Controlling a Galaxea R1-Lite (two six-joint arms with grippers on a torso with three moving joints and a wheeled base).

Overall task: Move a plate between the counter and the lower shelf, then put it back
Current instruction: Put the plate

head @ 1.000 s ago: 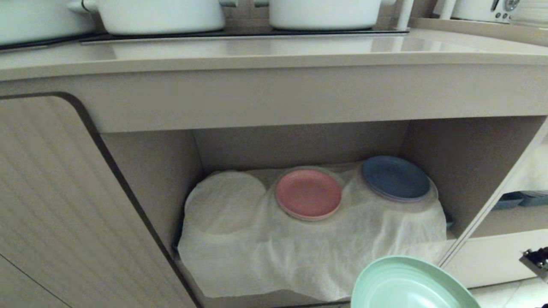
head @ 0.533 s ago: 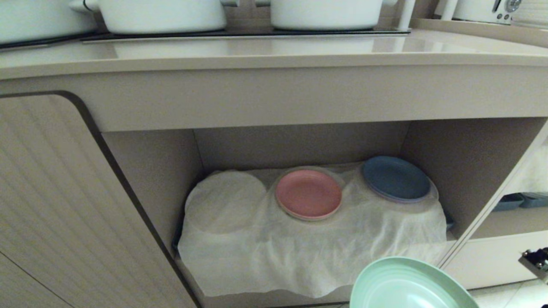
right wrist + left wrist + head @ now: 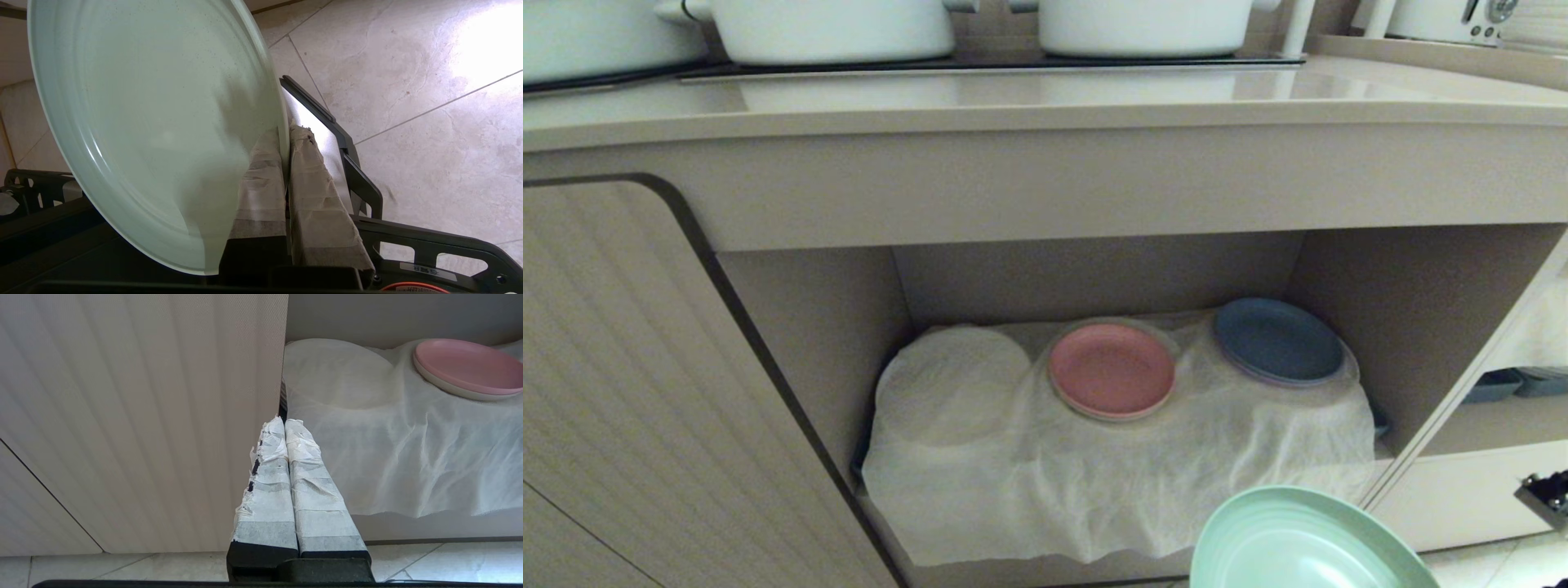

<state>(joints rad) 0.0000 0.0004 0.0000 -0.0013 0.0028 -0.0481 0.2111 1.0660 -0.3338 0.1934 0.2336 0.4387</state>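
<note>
Beige kitchen cabinetry fills the head view: the counter [image 3: 1045, 102] runs across the top with white pots [image 3: 825, 28] standing on its black inset panel, and below it the lower shelf [image 3: 1347, 278] opens as a wide recess draped with a wrinkled white cloth [image 3: 1111, 482]. On that cloth a pink plate [image 3: 1112, 370] sits near the middle and a blue plate [image 3: 1277, 340] to its right, while a round bump [image 3: 952, 384] swells under the cloth at the left. My right gripper [image 3: 286, 134] pinches the rim of the mint-green plate [image 3: 1298, 543], its taped fingers [image 3: 265, 163] pressed on either side, holding it tilted in front of the shelf, low and to the right, above the tiled floor [image 3: 408, 81]. My left gripper [image 3: 284, 421] rests beside the ribbed cabinet door [image 3: 143, 416], its taped fingers pressed together on nothing.
</note>
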